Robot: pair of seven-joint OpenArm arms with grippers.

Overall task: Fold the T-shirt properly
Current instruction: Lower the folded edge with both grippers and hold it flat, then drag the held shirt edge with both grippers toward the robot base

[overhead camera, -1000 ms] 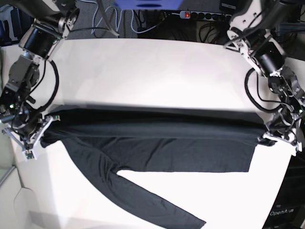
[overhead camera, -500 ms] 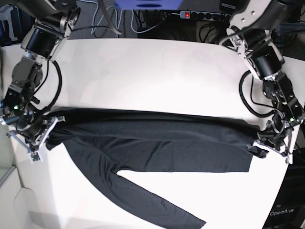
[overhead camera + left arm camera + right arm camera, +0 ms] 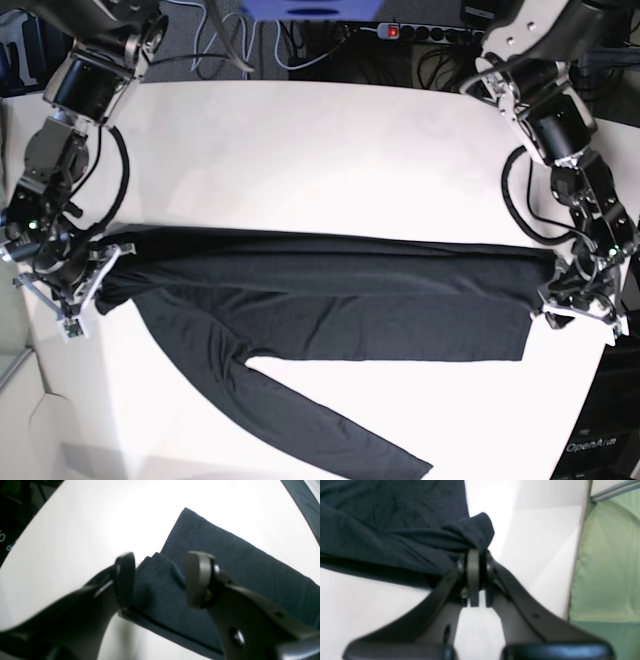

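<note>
**On the white counter, a black shirt between two hands**

Across the counter [image 3: 330,150] lies the black T-shirt [image 3: 330,300], one long sleeve trailing off. No words show on it. The right hand [image 3: 476,555] is pinching its bunched corner. The left hand [image 3: 160,577] is spread, with the cloth below its fingers [image 3: 198,577].

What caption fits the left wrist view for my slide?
Left gripper open over the corner of the black shirt on the white table.
</note>
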